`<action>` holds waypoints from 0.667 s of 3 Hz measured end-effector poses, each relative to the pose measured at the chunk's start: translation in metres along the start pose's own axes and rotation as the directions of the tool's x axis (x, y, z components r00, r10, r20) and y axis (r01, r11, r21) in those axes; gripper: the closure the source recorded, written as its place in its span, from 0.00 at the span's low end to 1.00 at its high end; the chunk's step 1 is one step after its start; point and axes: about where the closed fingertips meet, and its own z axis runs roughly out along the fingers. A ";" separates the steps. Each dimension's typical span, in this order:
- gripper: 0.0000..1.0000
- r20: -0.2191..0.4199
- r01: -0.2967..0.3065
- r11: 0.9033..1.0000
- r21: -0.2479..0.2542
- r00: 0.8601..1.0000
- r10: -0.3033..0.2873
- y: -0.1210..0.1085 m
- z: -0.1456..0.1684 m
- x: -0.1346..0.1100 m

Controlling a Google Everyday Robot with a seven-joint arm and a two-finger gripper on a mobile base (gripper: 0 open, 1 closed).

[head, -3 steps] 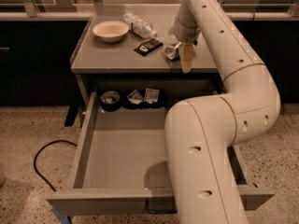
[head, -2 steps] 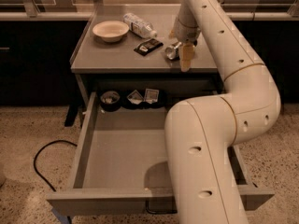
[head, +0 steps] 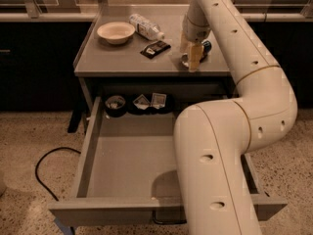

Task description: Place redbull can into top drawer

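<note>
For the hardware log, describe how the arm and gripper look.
The arm is glossy cream-white, built of thick rounded tubular segments with small dark round holes. No cables show. The gripper, over the right of the countertop, is pale tan.

A grey desk (head: 122,62) stands on a speckled terrazzo floor (head: 29,131), before dark cabinet fronts (head: 34,67). A black cable (head: 41,173) loops across the floor. Warm, dim light. The hand (head: 191,53) sits low over the desk.

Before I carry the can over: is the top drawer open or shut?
Open: the top drawer is pulled out, its bottom exposed. The gripper is at the redbull can on the countertop.
</note>
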 end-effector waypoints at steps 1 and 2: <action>0.87 0.000 0.000 1.000 0.003 1.000 0.000 0.003 -0.002 0.000; 1.00 0.000 0.000 1.000 0.003 1.000 0.000 0.003 -0.002 0.000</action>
